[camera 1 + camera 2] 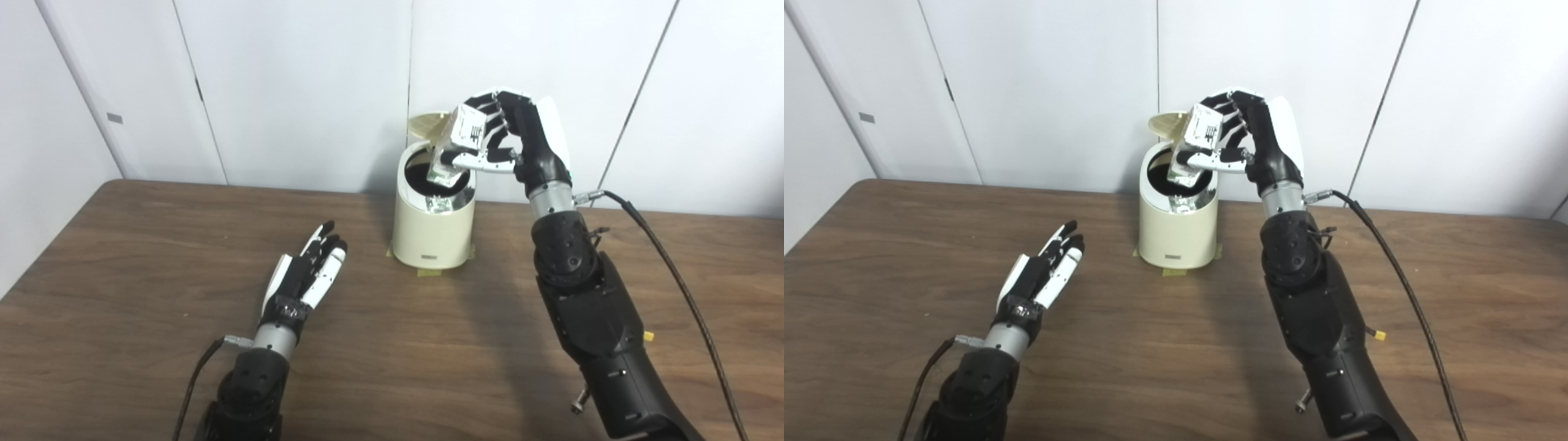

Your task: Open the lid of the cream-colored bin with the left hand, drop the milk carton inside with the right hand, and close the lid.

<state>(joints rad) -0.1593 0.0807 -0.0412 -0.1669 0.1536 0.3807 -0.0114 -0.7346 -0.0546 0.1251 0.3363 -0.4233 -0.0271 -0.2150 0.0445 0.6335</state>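
The cream-colored bin [432, 236] stands at the table's back middle, its lid [425, 125] tipped up and open behind it. My right hand [514, 138] is shut on the milk carton [456, 147] and holds it tilted right above the bin's dark opening, its lower end near the rim. A reflection of the carton shows on the bin's shiny inner rim. My left hand [309, 269] is open and empty, low over the table to the left of the bin, fingers pointing toward it. It also shows in the right eye view [1044, 269].
The brown wooden table [122, 275] runs to a white panelled wall close behind the bin. Tape strips [432, 272] mark the bin's base. A black cable [680, 288] hangs from my right wrist across the table's right side.
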